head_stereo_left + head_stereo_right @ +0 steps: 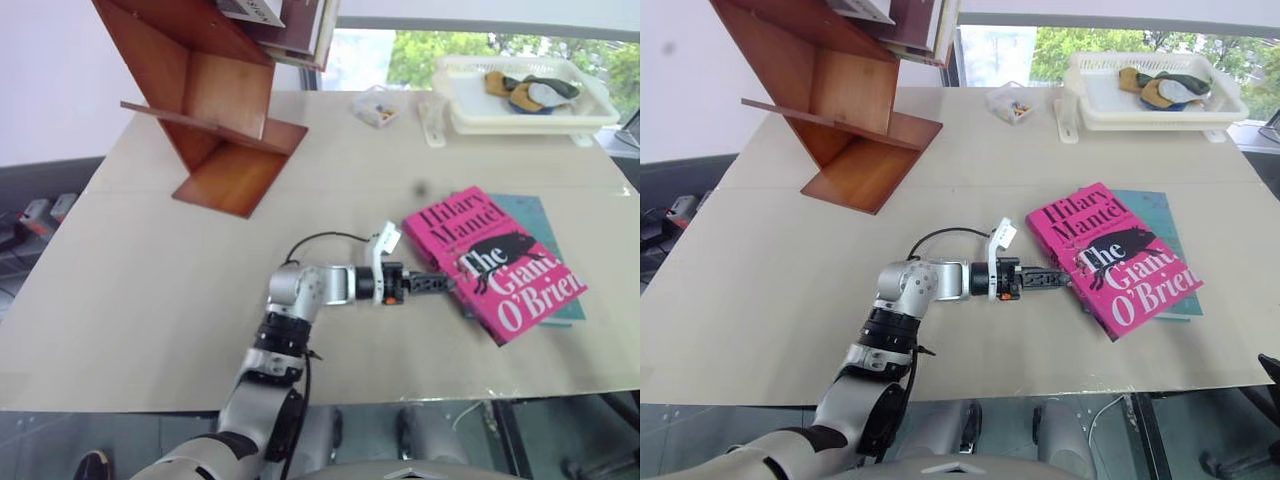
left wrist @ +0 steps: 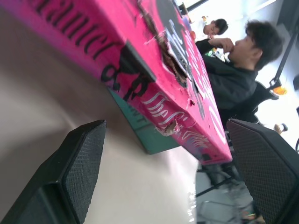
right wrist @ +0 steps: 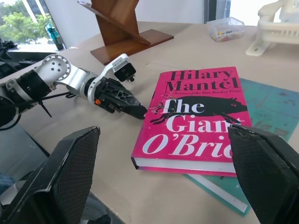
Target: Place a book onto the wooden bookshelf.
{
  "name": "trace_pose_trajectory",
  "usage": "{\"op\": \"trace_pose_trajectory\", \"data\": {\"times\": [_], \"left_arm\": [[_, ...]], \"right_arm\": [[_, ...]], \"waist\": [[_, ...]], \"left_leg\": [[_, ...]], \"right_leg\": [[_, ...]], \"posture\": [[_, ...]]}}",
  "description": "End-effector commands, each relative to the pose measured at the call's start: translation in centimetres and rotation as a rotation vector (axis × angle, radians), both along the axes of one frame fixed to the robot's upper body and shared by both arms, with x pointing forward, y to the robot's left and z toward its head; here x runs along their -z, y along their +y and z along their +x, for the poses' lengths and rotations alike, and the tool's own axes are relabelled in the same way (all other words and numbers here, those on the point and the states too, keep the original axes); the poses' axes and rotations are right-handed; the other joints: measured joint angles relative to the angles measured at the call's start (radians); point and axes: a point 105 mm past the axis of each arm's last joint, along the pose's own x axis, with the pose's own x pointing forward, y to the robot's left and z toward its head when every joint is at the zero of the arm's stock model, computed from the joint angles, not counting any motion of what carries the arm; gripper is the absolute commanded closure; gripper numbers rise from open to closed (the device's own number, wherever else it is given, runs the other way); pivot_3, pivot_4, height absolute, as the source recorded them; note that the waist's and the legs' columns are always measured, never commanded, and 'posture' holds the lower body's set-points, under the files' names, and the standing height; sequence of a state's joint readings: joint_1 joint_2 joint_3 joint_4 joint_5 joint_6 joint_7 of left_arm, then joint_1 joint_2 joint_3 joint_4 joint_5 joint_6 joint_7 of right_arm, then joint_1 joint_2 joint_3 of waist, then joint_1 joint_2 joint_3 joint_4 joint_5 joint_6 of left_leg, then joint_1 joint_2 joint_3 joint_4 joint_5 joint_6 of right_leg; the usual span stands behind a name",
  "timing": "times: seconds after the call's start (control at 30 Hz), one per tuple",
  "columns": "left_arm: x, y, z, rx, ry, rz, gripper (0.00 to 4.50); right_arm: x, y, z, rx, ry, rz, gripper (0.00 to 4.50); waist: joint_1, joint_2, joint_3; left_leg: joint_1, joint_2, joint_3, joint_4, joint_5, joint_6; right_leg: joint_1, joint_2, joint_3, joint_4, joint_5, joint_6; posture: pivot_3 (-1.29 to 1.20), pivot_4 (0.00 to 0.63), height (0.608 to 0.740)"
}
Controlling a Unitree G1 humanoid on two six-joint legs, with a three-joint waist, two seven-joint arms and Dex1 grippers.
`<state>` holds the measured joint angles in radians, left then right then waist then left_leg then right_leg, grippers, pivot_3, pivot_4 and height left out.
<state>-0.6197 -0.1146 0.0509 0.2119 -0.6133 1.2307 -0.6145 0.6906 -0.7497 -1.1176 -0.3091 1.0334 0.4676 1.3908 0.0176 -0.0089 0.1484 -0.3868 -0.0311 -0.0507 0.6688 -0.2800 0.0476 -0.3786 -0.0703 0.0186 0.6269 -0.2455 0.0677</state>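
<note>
- The pink book [image 1: 495, 262], lettered "Hilary Mantel" and "The Giant, O'Brien", is lying flat on the counter [image 1: 150, 280], resting on top of a teal book [image 1: 535, 215].
- The left hand [image 1: 440, 284] is reaching level toward the pink book's spine edge, fingers spread and grasping nothing.
- The right hand [image 3: 163, 186] is hanging released off to the right of the book.
- The wooden bookshelf [image 1: 215, 110] is standing tilted, well apart.

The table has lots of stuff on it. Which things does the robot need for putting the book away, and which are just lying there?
Needed for the job:
- pink book
- wooden bookshelf
- left gripper, open beside the pink book's edge

Just lying about:
- teal book under the pink one
- white tray with odds and ends
- small clear box
</note>
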Motion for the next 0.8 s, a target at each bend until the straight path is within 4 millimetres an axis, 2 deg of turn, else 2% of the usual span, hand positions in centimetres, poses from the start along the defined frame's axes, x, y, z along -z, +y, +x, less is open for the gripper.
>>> {"op": "trace_pose_trajectory", "data": {"times": [0.03, 0.37, 0.57, 0.67, 0.8], "left_arm": [[-1.0, -0.3, 0.5, -0.073, 0.043, -0.031, 0.12], [0.6, -1.8, 0.1, -0.142, 0.241, 0.015, 0.12], [-1.1, -4.2, -1.5, -0.053, 0.304, -0.115, 0.12], [-1.4, -5.4, -2.0, -0.032, 0.341, -0.144, 0.12], [-2.8, -5.6, -2.5, 0.015, 0.3, -0.211, 0.12]], "right_arm": [[-1.0, -0.4, -0.5, 0.018, -0.042, -0.033, 0.0], [-1.6, -0.8, -1.1, 0.032, -0.019, -0.056, 0.0], [-2.3, -1.0, -1.4, 0.034, -0.006, -0.074, 0.0], [-2.7, -1.1, -1.7, 0.038, 0.001, -0.083, 0.0], [-2.9, -1.1, -1.9, 0.042, 0.011, -0.09, 0.0]], "waist": [[0.0, -0.001, 0.0], [-0.001, 0.0, 0.0], [-0.001, 0.001, -0.001], [0.002, 0.001, -0.001], [0.016, 0.0, 0.0]], "left_leg": [[0.0, 0.0, 0.0, 0.0, 0.0, 0.0], [0.0, 0.0, 0.0, 0.0, 0.0, -0.001], [0.002, 0.0, 0.001, 0.0, 0.0, -0.001], [0.001, 0.0, 0.001, 0.0, 0.0, -0.001], [0.0, -0.001, 0.0, 0.0, 0.0, -0.001]], "right_leg": [[0.0, 0.0, 0.0, 0.0, 0.0, 0.0], [0.0, -0.001, 0.003, 0.0, 0.0, 0.0], [0.001, 0.0, 0.004, 0.0, 0.0, 0.0], [0.0, -0.001, 0.004, 0.0, 0.0, 0.0], [0.0, -0.001, 0.004, -0.002, 0.0, 0.0]], "posture": [[0.0, 0.15, 0.74], [0.0, 0.15, 0.74], [0.0, 0.15, 0.74], [0.0, 0.15, 0.74], [0.0, 0.15, 0.74]]}}
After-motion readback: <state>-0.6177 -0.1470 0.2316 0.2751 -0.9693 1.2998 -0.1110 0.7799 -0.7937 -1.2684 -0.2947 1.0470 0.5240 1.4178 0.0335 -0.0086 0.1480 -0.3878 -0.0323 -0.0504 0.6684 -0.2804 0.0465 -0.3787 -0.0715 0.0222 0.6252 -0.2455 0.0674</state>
